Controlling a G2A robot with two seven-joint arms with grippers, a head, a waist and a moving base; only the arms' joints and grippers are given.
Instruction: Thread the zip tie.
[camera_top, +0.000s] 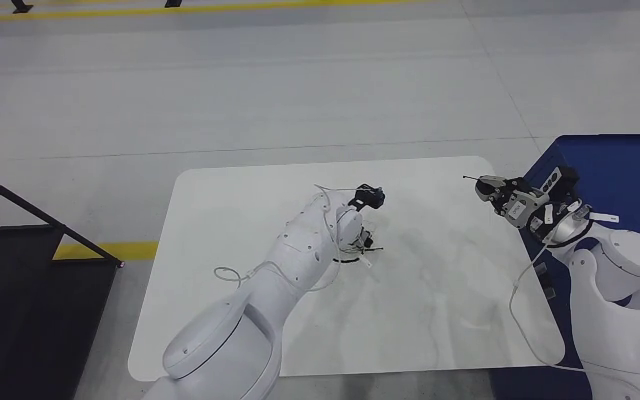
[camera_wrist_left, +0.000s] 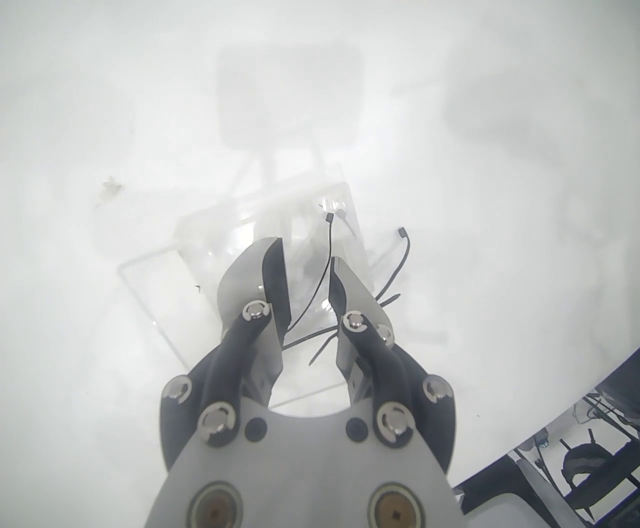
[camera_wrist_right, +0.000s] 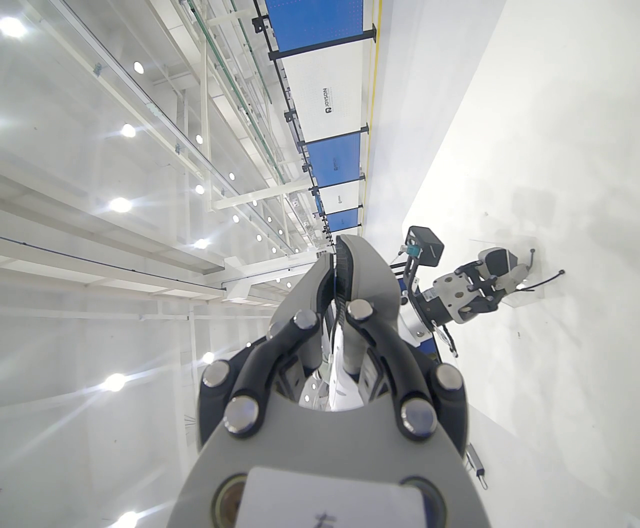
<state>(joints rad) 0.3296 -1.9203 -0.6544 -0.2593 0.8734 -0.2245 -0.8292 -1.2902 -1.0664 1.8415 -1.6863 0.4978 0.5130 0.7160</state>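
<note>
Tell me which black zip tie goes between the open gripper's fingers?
The zip tie with its head over the clear holder; it runs between the fingers of the left gripper. Its neighbour curves past outside them.

My white table (camera_top: 440, 310) carries 1 clear plastic tray (camera_wrist_left: 150, 260) near its middle, slightly toward 12 o'clock. Black zip ties (camera_wrist_left: 327, 245) lie in the tray, and 1 tie (camera_wrist_left: 404, 250) pokes past its rim.
</note>
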